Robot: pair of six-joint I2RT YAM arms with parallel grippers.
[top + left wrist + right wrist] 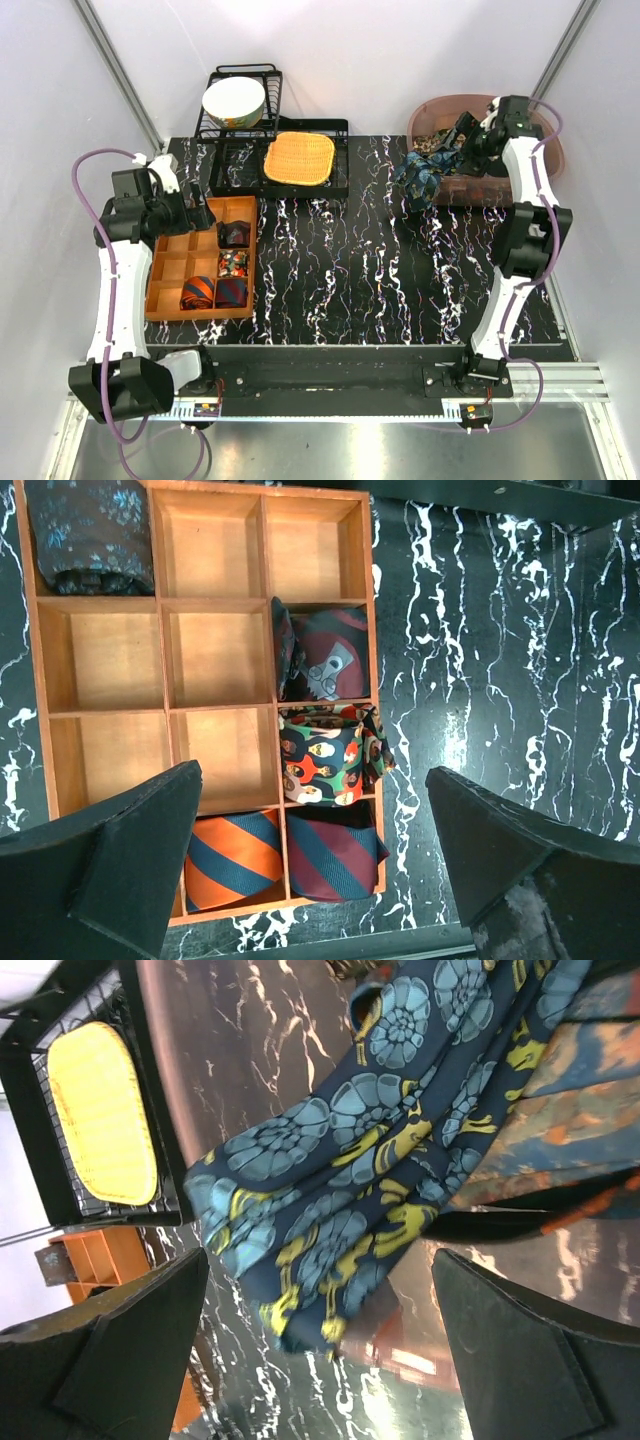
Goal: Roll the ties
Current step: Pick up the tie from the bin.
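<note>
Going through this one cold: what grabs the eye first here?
First, the blue tie with teal and yellow print, spilling unrolled over the rim of the brown bin at the far right. Next, the wooden tray at the left, rolled ties in some compartments, the orange-and-navy striped one brightest. The orange woven mat sits on the black rack at the back.
</note>
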